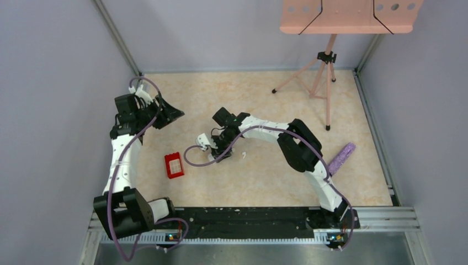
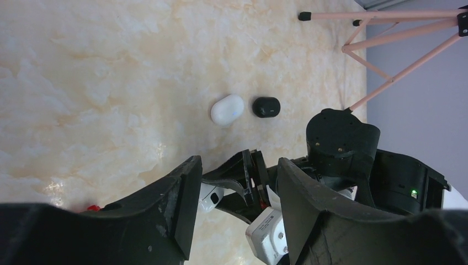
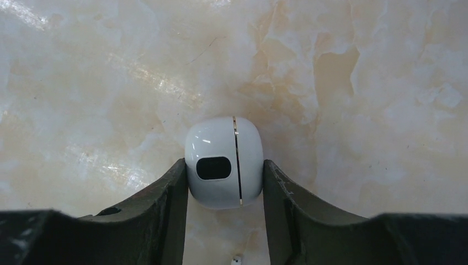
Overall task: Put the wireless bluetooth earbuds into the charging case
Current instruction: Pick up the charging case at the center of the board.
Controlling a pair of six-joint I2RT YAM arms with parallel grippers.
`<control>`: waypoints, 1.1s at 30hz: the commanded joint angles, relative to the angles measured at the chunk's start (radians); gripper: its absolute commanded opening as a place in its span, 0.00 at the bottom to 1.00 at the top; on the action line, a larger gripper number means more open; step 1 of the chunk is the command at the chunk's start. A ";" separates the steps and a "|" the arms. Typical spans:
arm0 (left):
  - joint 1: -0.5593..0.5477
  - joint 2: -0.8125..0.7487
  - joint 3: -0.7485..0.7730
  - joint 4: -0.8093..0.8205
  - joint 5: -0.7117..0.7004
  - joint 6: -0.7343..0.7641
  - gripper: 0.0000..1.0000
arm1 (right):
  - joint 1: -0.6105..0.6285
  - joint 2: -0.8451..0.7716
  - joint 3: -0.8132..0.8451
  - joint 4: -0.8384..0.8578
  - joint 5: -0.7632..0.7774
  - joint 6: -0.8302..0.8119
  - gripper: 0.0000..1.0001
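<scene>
The right claw (image 3: pixel 225 176) is clamped on the 2 sides of a closed white charging case (image 3: pixel 221 138) on the desk (image 3: pixel 375 83); 1 tiny white earbud (image 1: pixel 243 155) lies just beside it. The left claw (image 2: pixel 238 171) hangs well away; its fingers stand apart, holding nothing.

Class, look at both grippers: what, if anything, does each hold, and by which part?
The right gripper clamps the white case, one finger on each of two opposite sides. The left gripper is open and holds nothing.
</scene>
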 commanded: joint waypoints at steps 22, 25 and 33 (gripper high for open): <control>-0.448 0.046 -0.105 0.963 0.263 -0.076 0.63 | -0.070 -0.865 -0.326 0.286 0.521 0.209 0.24; -0.477 0.085 -0.093 1.032 0.295 -0.100 0.63 | -0.068 -0.881 -0.309 0.273 0.555 0.214 0.24; -0.531 0.172 -0.036 1.151 0.374 -0.210 0.61 | -0.063 -0.888 -0.298 0.252 0.568 0.205 0.24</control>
